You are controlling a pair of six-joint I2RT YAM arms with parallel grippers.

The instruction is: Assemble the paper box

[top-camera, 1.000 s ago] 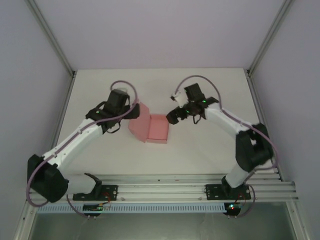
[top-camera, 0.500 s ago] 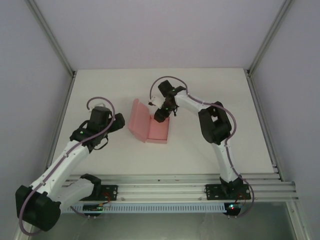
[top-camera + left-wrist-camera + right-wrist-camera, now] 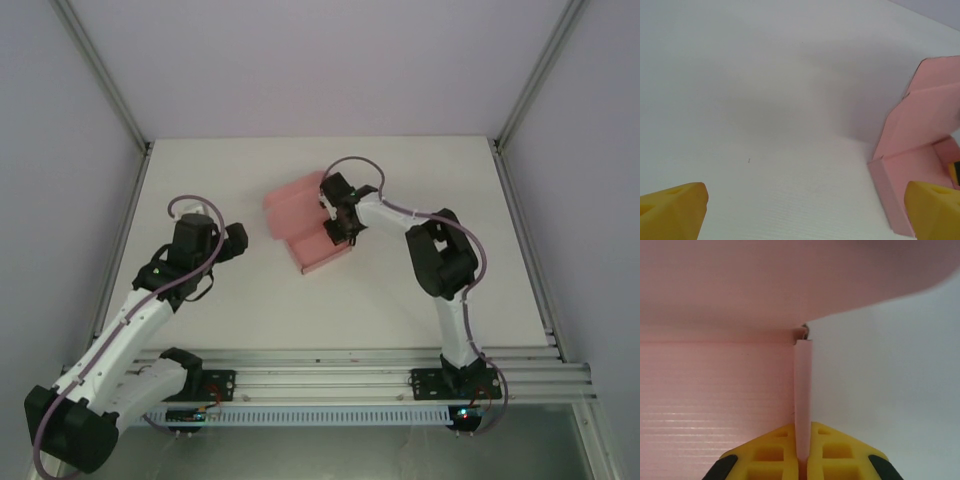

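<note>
Task thing: a pink thin-card paper box (image 3: 296,212), partly folded into a shallow open tray with a broad lid panel (image 3: 292,196).
Where it lies: on the white counter (image 3: 420,170), about mid-width and a little toward the far side, between the two arms.
Box form: low walls stand up around a flat floor. In the top view the lid panel tilts up and away toward the far left.
Right jaws: pressed together on the box's thin upright side wall (image 3: 803,385), with the card edge pinched between two yellow pads (image 3: 775,456).
Right wrist view: the pink floor lies left of the pinched wall, bare counter (image 3: 880,380) lies to its right, and the lid panel overhangs above.
Right arm (image 3: 440,255): bent at the elbow, its wrist at the box's right side.
Left jaws: spread wide with nothing between them. Their yellow fingertips (image 3: 672,212) sit in the lower corners of the wrist view, over bare counter (image 3: 765,100).
Left arm (image 3: 130,320): its wrist is near the box's left side and apart from it in the top view. From the left wrist, the box (image 3: 920,145) shows at the right edge.
</note>
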